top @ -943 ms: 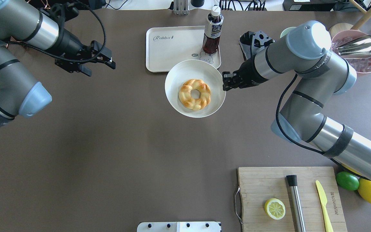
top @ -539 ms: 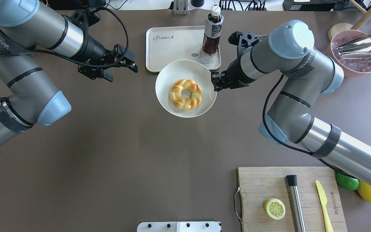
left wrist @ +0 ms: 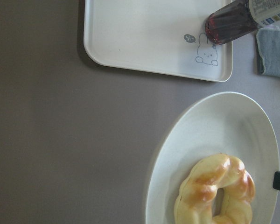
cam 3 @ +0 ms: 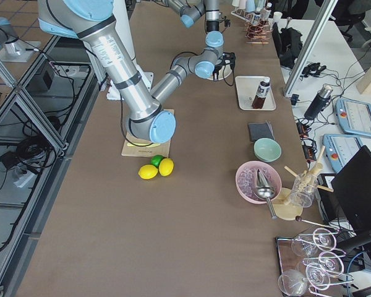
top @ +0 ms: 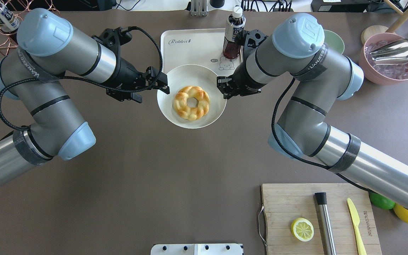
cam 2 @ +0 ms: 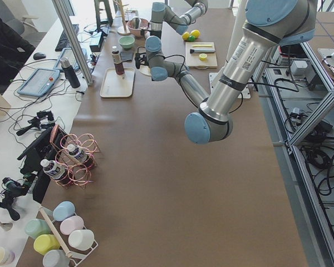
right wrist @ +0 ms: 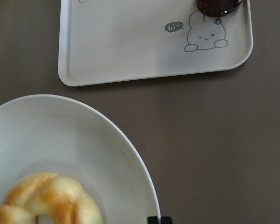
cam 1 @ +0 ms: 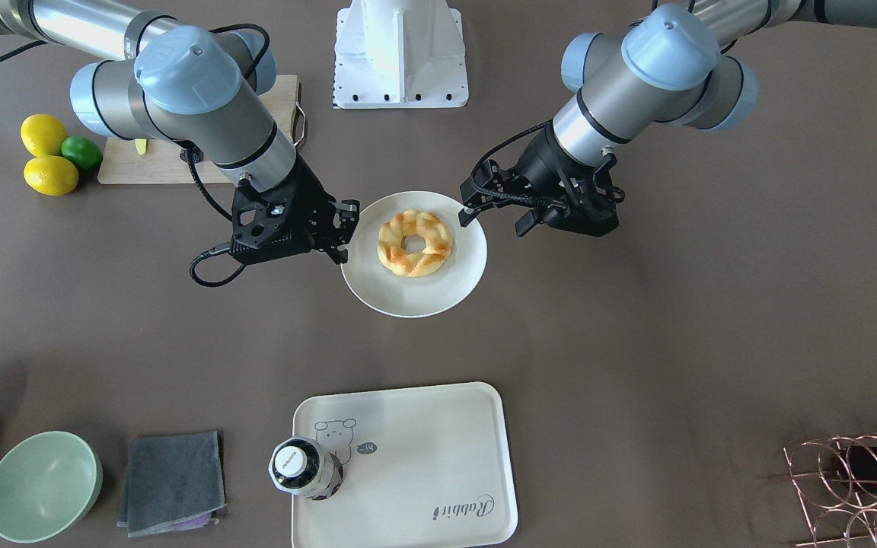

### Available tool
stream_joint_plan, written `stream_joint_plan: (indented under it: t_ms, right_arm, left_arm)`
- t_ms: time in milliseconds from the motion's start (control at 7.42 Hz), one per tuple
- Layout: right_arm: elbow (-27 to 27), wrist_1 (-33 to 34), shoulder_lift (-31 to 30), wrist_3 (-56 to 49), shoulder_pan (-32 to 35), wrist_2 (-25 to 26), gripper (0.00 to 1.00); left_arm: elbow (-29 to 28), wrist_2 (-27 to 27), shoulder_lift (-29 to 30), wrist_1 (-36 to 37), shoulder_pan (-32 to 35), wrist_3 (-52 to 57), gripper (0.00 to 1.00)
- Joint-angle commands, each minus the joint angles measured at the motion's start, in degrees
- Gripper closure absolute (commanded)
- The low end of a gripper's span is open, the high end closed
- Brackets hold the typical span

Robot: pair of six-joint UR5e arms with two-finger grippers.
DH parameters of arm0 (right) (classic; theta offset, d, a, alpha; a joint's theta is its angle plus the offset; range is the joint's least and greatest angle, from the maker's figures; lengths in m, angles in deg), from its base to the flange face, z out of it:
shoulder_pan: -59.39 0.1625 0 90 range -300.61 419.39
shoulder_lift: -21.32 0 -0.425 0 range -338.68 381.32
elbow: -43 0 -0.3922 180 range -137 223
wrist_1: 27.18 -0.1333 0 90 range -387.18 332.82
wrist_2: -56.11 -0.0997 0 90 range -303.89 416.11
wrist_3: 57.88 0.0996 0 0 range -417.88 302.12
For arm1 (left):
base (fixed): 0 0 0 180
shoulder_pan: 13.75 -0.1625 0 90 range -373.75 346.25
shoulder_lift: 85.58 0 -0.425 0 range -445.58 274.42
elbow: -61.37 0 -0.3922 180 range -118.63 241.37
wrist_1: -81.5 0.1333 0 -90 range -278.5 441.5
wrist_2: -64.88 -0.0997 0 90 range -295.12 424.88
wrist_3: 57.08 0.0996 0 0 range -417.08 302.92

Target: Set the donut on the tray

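Observation:
The golden braided donut (top: pixel 191 102) lies on a round off-white plate (top: pixel 190 71). My right gripper (top: pixel 222 88) is shut on the plate's right rim and holds it above the table, in front of the tray. My left gripper (top: pixel 154 95) is open and empty, just off the plate's left rim. The cream tray (top: pixel 190 49) with its rabbit drawing and "Rabbit" script lies at the back centre. The front-facing view shows the donut (cam 1: pixel 414 242), the plate (cam 1: pixel 408 301), the tray (cam 1: pixel 423 457), the right gripper (cam 1: pixel 343 228) and the left gripper (cam 1: pixel 495 219). Both wrist views show the donut (left wrist: pixel 214 196) (right wrist: pixel 46 200) and the tray (left wrist: pixel 144 37) (right wrist: pixel 130 46).
A dark drink bottle (top: pixel 234 32) stands on the tray's right part. A grey cloth (cam 1: pixel 172 479) and a green bowl (cam 1: pixel 43 487) lie right of the tray. A cutting board (top: pixel 321 219) holds a lemon slice (top: pixel 302 229). A pink ice bowl (top: pixel 393 58) stands back right.
My right gripper has carried the plate with the donut to the left. My left arm has swung in from the left, and its open gripper is now beside the plate's left rim.

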Motion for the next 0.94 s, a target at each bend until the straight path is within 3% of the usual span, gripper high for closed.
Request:
stream_joint_plan:
  t_ms: [0, 270, 809]
  right_arm:
    - [0.0, 0.2, 0.3, 0.0, -0.2, 0.1, 1.00]
    - [0.0, 0.2, 0.3, 0.0, -0.2, 0.1, 1.00]
    - [0.5, 0.2, 1.1, 0.1, -0.2, -0.2, 1.00]
  left_arm:
    - [-0.2, -1.5, -0.1, 0.0, -1.3, 0.0, 0.07]
    - [-0.2, -1.5, -0.1, -0.1, -1.3, -0.1, 0.39]
    - [0.1, -1.5, -0.1, 0.0, -1.3, -0.1, 0.43]
